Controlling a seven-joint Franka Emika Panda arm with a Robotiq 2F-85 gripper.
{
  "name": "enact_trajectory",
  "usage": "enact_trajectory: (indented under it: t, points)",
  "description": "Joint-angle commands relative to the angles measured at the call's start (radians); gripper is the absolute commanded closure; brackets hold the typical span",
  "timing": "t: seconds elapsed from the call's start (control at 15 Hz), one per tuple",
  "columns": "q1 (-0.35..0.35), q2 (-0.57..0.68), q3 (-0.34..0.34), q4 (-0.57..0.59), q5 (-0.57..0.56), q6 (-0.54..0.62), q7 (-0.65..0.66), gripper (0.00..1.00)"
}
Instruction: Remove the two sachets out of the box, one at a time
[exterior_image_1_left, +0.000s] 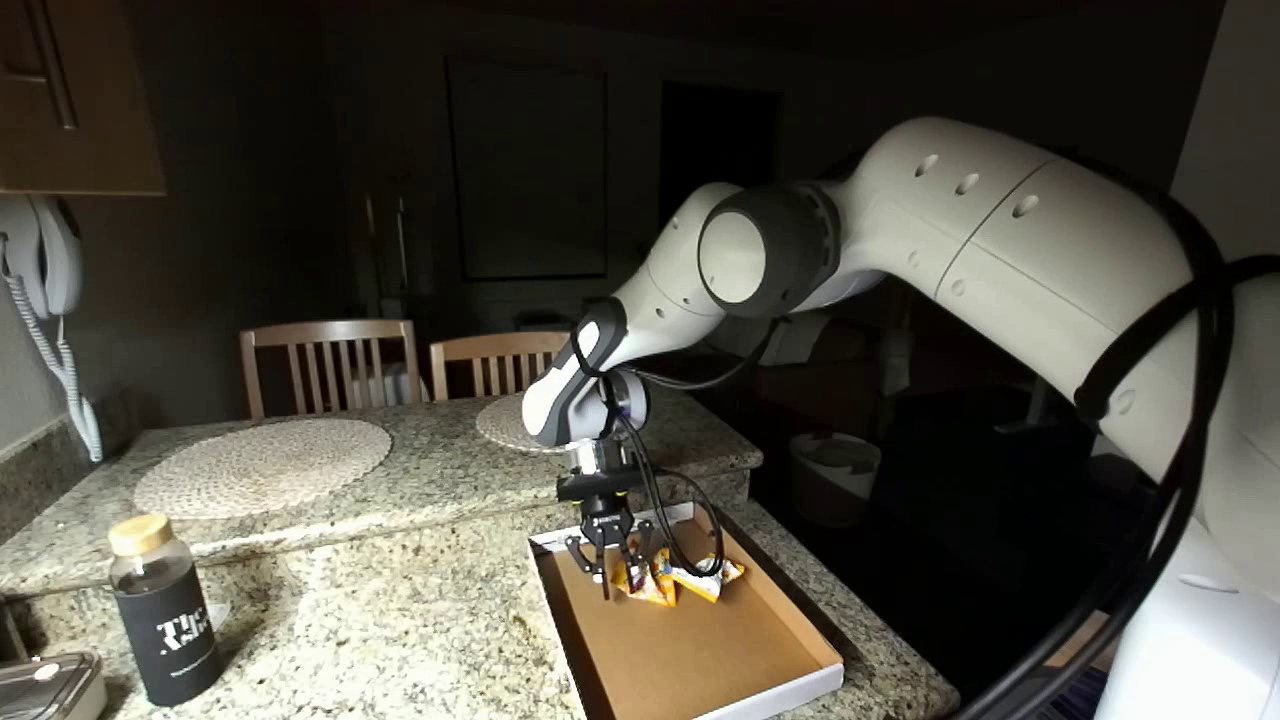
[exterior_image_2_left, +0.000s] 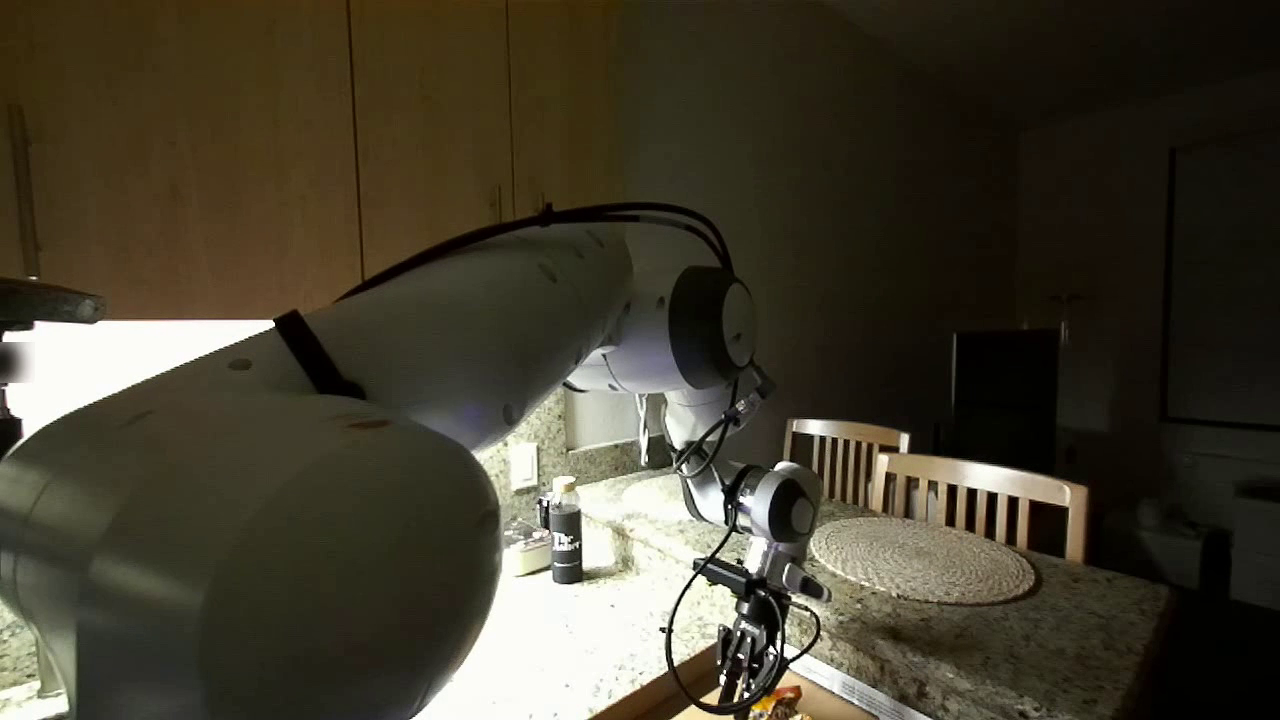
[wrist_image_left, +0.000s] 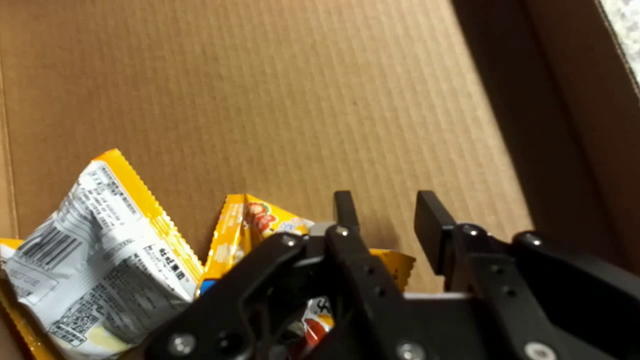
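The end effector (wrist_image_left: 386, 215) is being held low over the box (exterior_image_1_left: 690, 650), fingers pointing at the cardboard, and it's released alright: a clear gap is being shown between the fingertips. Right beside it, a patterned yellow-orange sachet (wrist_image_left: 257, 225) is being partly covered by one finger in the wrist view, so whether it's being touched can't be told. Just past that one, a white-backed sachet (wrist_image_left: 105, 260) is being shown barcode side up. Both are being held in the box, near the end effector. The box itself, brown inside with low walls, is being supported by the granite desk (exterior_image_1_left: 420, 640) below the end effector. Above the end effector, the white arm (exterior_image_1_left: 1080, 260) is being shown in both exterior views. Well apart from the end effector, a dark-sleeved bottle (exterior_image_1_left: 170, 630) and a low container (exterior_image_1_left: 50, 690) (kinda cut off in an exterior view) are being carried by the desk too. Beyond the end effector, on the raised part, a round woven placemat (exterior_image_1_left: 265, 465) and a second placemat (exterior_image_1_left: 502, 425) are being carried as well. Farthest out, a wooden chair (exterior_image_1_left: 328, 332) and another chair (exterior_image_1_left: 500, 346) are being partly hidden by the desk.
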Motion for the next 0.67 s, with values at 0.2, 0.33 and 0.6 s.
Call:
enact_trajectory:
  t: [0.2, 0.33, 0.6]
  points:
    - [0.001, -0.007, -0.003, 0.014, -0.006, -0.004, 0.014, 0.58]
    - [-0.001, -0.01, 0.009, 0.013, -0.002, 0.027, -0.009, 0.53]
    - [0.004, 0.004, 0.014, 0.03, 0.008, 0.094, 0.023, 0.27]
